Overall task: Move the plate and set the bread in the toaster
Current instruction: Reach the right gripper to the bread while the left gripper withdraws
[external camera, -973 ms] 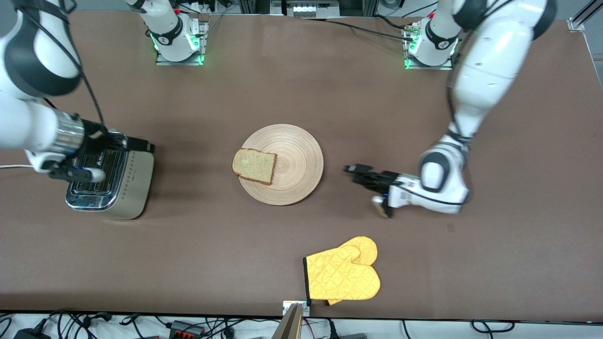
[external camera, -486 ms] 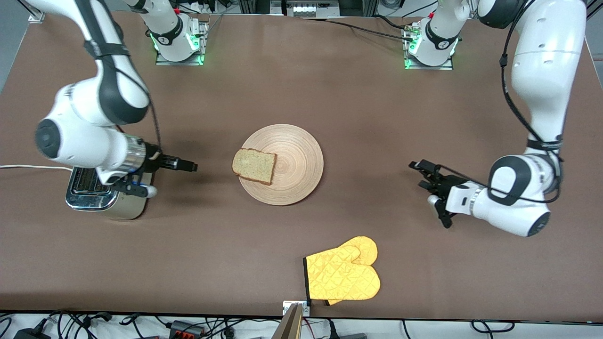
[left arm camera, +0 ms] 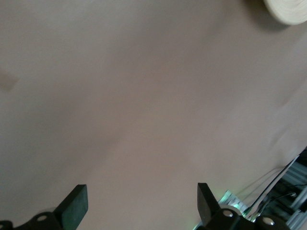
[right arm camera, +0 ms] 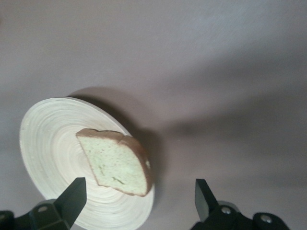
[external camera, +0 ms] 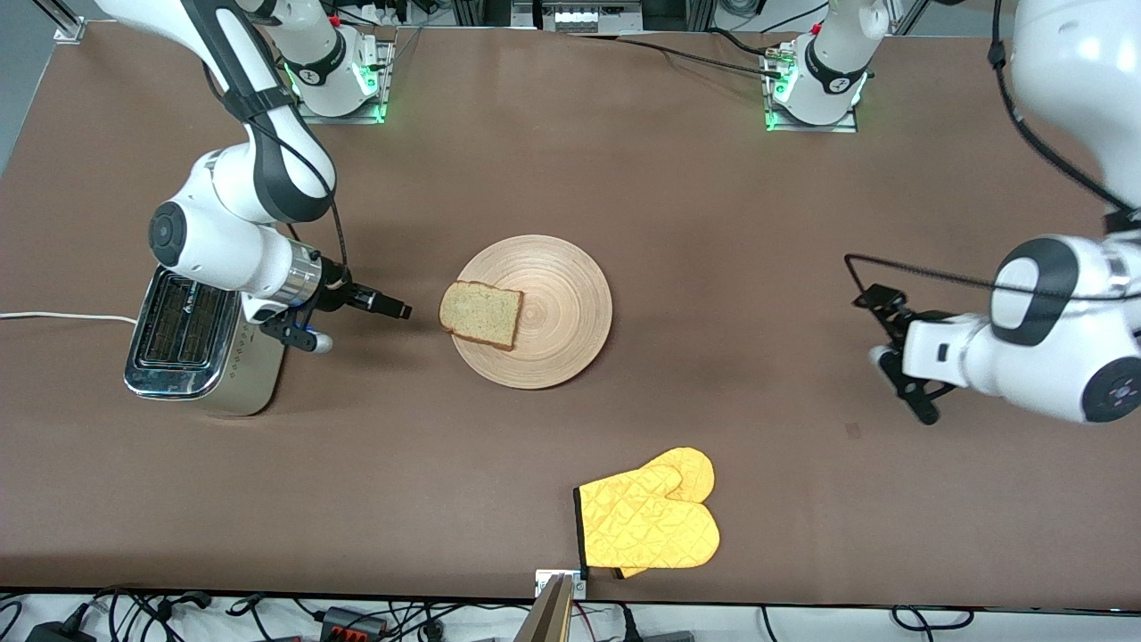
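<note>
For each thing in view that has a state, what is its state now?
bread: lying flat on the plate, overhanging its rim
plate: flat on the table
toaster: upright, both slots empty
oven mitts: lying flat, stacked
right tool: open, empty, beside the bread
left tool: open, empty

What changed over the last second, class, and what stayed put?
The right gripper moved from above the toaster toward the bread, open. The left gripper drew away from the plate toward its own end, open. Plate, bread, toaster and oven mitts stayed put.
</note>
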Motion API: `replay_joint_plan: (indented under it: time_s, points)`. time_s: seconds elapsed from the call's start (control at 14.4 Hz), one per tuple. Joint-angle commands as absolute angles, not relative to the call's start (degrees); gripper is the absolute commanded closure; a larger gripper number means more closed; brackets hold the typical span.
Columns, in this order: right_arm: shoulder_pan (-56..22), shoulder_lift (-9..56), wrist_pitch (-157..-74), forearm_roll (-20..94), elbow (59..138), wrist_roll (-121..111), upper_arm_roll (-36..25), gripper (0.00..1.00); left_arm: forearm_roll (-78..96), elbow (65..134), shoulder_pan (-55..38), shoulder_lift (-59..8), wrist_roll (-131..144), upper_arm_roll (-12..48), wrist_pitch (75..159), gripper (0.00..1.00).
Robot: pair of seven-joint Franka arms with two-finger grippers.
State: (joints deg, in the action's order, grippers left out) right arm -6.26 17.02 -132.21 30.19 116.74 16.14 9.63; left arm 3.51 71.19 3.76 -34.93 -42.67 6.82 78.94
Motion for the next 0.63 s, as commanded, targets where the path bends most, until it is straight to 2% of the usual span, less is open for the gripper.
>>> replay_joint_plan:
  time_s: [0.0, 0.21, 0.35, 0.56]
  points:
    - [-9.84, 18.01, -139.63, 33.05, 120.4, 13.64, 9.67, 0.0, -3.05, 71.89, 3.43, -30.6, -39.57, 6.15, 76.82, 0.0]
    - [-10.63, 21.17, -142.9, 39.07, 120.67, 6.0, 10.54, 0.0, -9.3, 70.67, 2.73, -27.61, -37.01, 6.5, 76.82, 0.0]
    - [-10.64, 22.14, -144.58, 46.2, 120.85, -2.25, 11.25, 0.0, -11.06, 66.73, 2.64, -27.33, -36.65, 6.42, 76.12, 0.0]
    - [-10.55, 23.02, -144.93, 47.81, 120.94, -5.71, 11.16, 0.0, -13.8, 61.8, 2.28, -27.33, -36.74, 6.51, 71.55, 0.0]
